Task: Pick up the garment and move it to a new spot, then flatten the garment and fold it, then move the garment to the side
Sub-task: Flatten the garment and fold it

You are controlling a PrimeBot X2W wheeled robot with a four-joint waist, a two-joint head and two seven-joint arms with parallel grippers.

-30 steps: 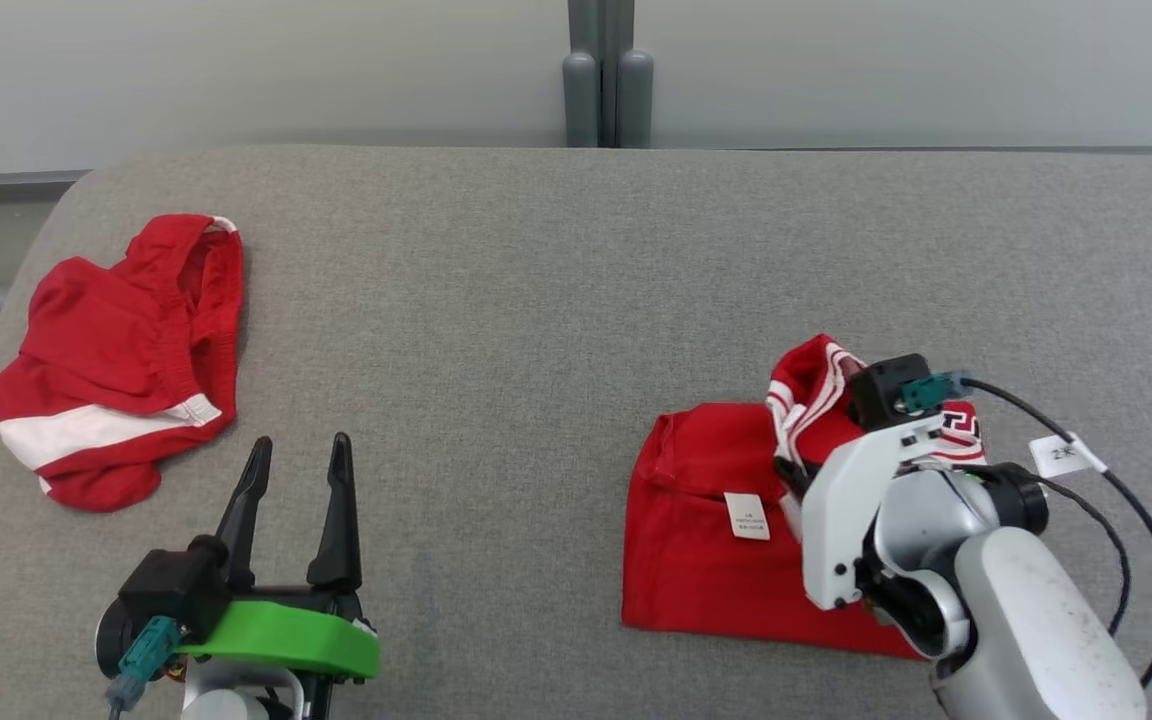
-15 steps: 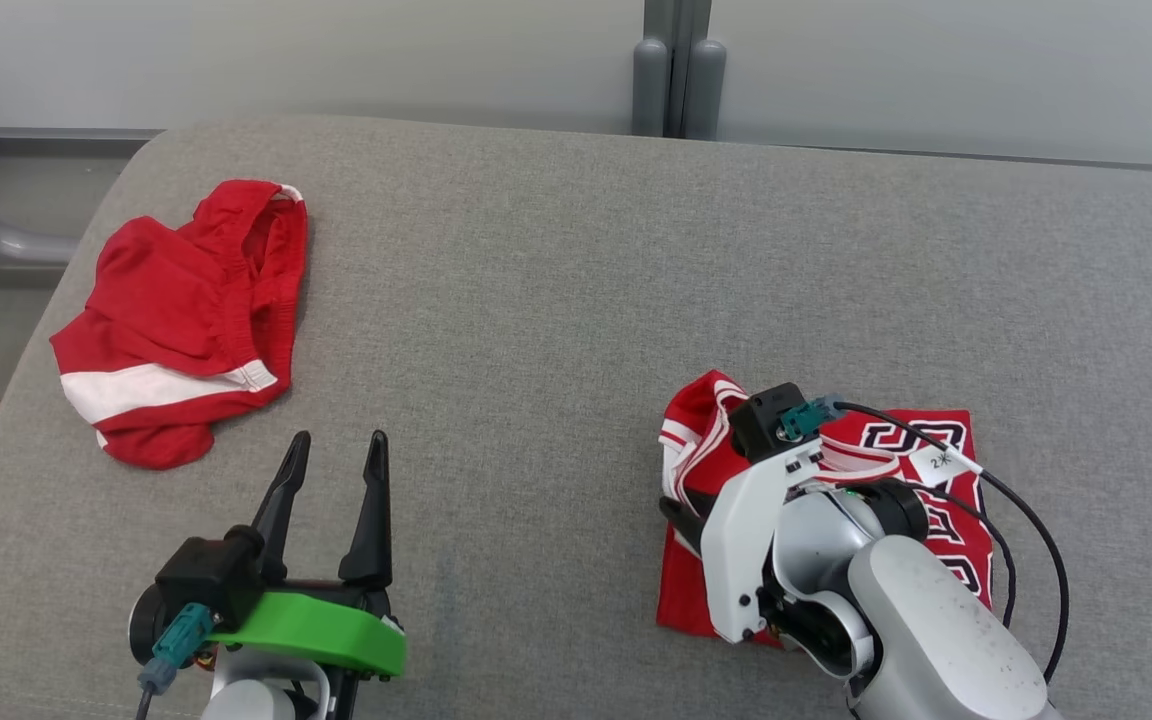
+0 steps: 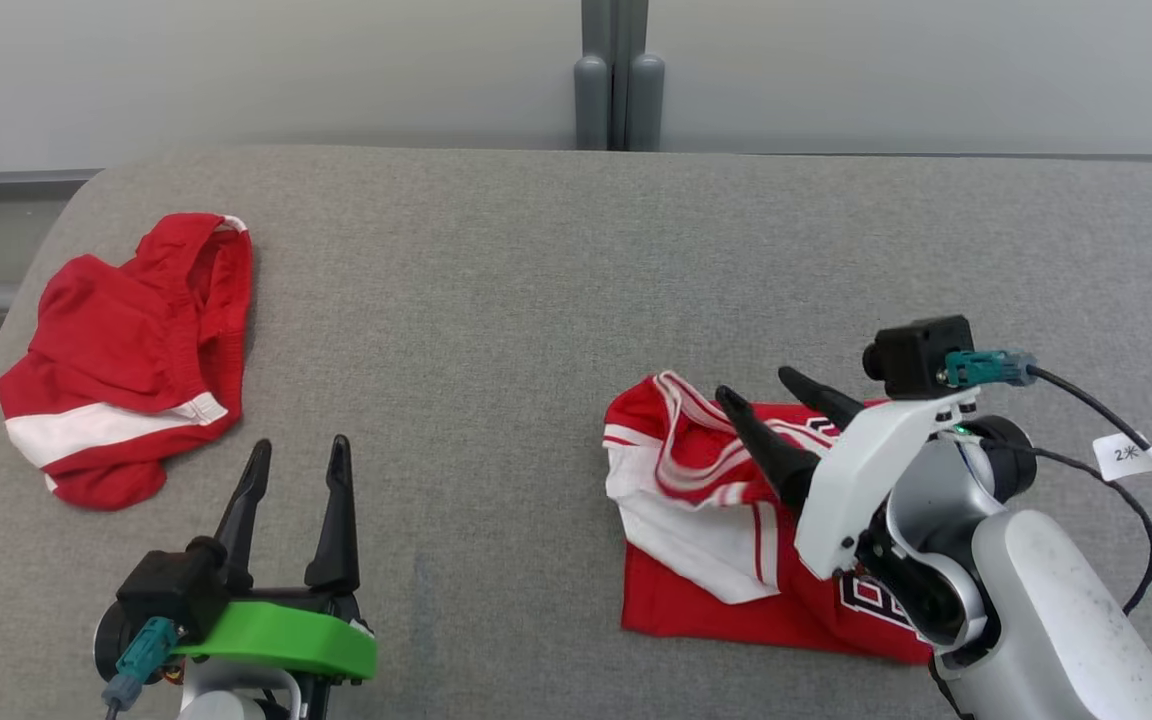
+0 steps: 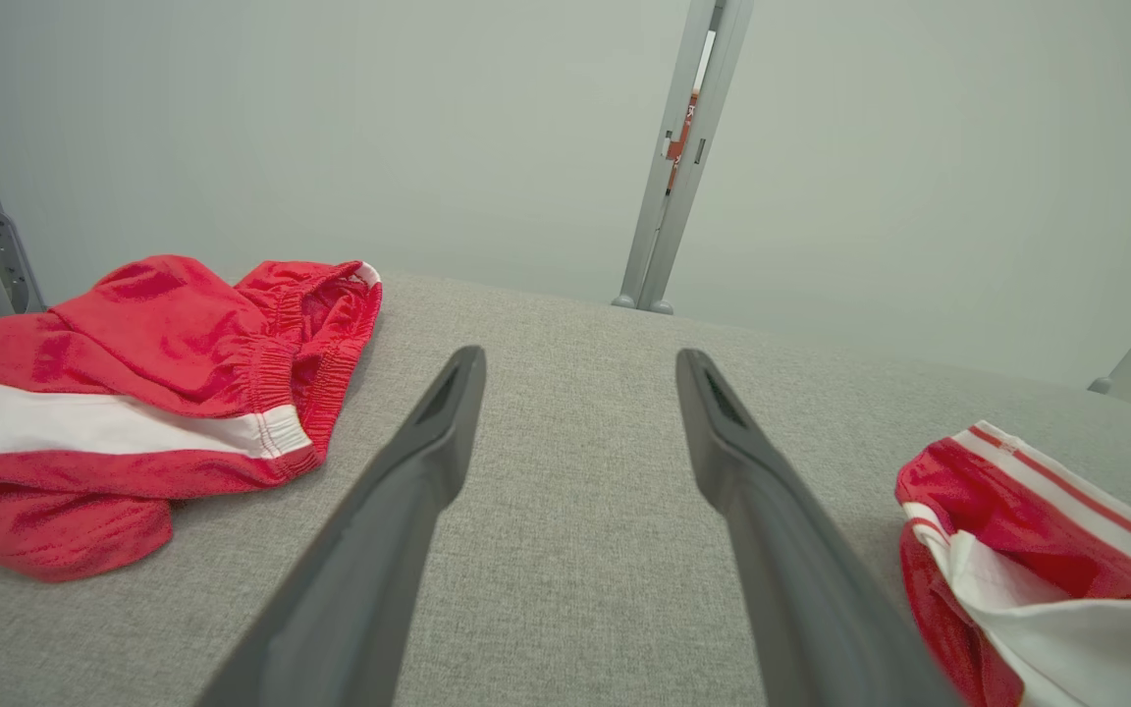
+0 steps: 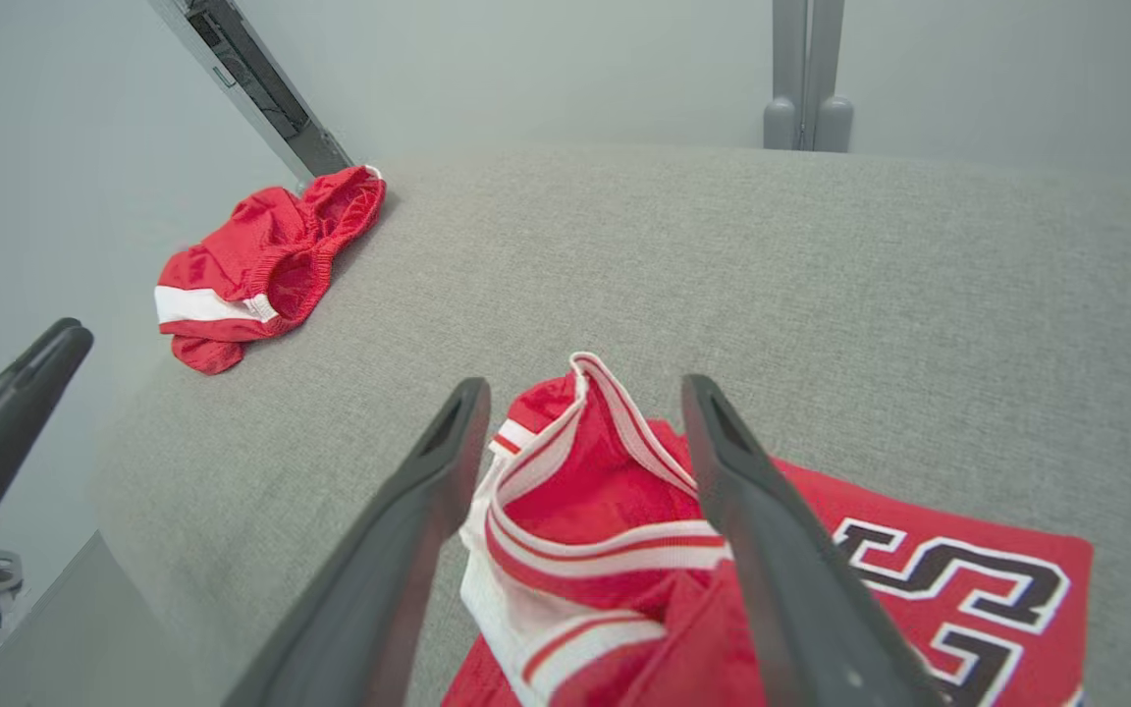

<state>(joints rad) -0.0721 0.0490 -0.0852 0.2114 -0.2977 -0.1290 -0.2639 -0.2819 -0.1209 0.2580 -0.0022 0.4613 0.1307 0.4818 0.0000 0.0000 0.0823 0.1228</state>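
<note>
The jersey (image 3: pixel 696 590) lies just beneath the spread, empty right pincer (image 3: pixel 754 382), well right of the spread left pincer (image 3: pixel 300 443).

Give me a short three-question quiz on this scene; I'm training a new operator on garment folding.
1. True or false: the right gripper is shut on the jersey.
2. Multiple choice: in the head view, where do the shorts lie?
A. at the far left of the table
B. touching the jersey
C. under the right gripper
3. Fill in: the left gripper has its fingers ___.

Key:
1. False; its fingers stand open by the jersey's collar.
2. A
3. open
</note>
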